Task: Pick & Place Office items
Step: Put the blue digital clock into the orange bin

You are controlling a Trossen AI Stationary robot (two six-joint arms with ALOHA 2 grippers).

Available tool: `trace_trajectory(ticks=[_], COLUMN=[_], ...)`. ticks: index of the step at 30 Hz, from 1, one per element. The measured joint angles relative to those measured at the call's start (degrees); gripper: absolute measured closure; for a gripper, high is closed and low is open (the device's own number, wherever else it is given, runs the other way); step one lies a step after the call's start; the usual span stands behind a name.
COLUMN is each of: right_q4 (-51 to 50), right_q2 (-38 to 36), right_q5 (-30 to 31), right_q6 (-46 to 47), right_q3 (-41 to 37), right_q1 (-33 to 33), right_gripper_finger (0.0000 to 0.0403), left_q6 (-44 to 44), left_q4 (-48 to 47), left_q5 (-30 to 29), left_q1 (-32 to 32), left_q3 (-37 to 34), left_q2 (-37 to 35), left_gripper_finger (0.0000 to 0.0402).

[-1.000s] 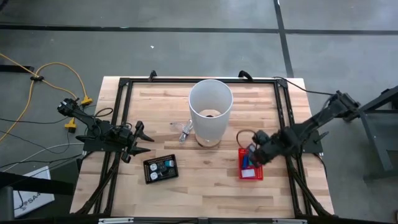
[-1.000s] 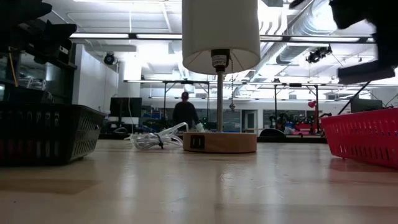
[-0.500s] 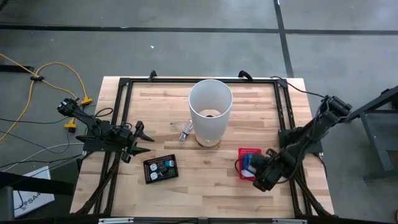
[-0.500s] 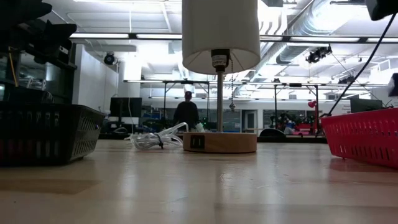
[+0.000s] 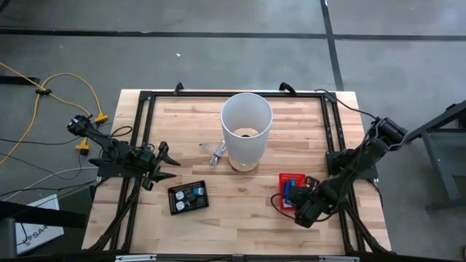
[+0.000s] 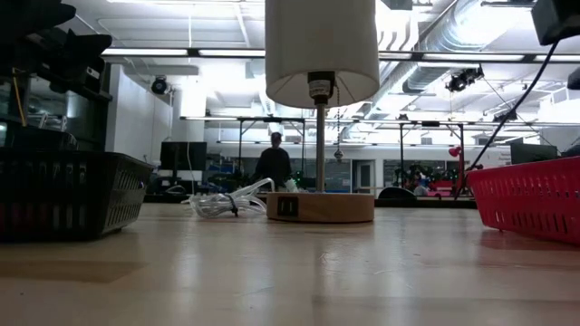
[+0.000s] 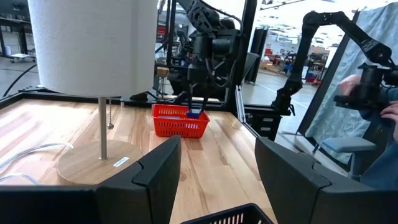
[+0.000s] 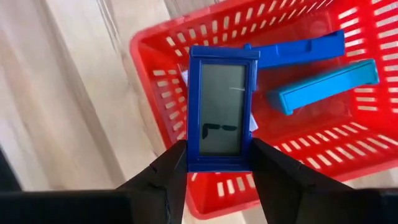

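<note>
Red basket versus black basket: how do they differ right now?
The red basket lies on the right, under the right gripper, which holds a blue item; blue pieces lie inside. The black basket sits nearer the open left gripper, holding small pieces. Both rest on the table.

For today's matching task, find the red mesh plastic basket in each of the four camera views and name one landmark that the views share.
High view: the red mesh plastic basket lies right of centre, beside the right gripper.
Low view: its wall fills the right edge.
Left wrist view: mid-picture, below the right gripper.
Right wrist view: directly beneath, behind the held blue flat device with a grey screen.
Shared landmark: the wooden table top.
</note>
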Motion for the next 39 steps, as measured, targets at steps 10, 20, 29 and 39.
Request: trace_trajectory(ticks=[10,20,29,39], right_q4=[-2.4,-2.4,-1.3,-1.3], right_q2=[0.5,3.2,4.1,4.1], right_q5=[0.8,-0.6,-0.9,-0.6], right_q6=[-4.0,-8.5,-9.8,-9.6], right_q3=[0.0,0.0,0.0,0.0], right_q1=[-0.4,-1.5,-1.5,-1.5], right_gripper_finger=[0.0257,0.0256,0.0256,0.0256], left_q6=[0.0,0.0,0.0,0.0], left_q4=[0.0,0.0,0.0,0.0], left_q5=[0.0,0.0,0.0,0.0], left_q1=[0.0,0.0,0.0,0.0], left_q3=[0.0,0.0,0.0,0.0], left_q2=[0.0,0.0,0.0,0.0], left_gripper_finger=[0.0202,0.0202,0.0202,0.0202])
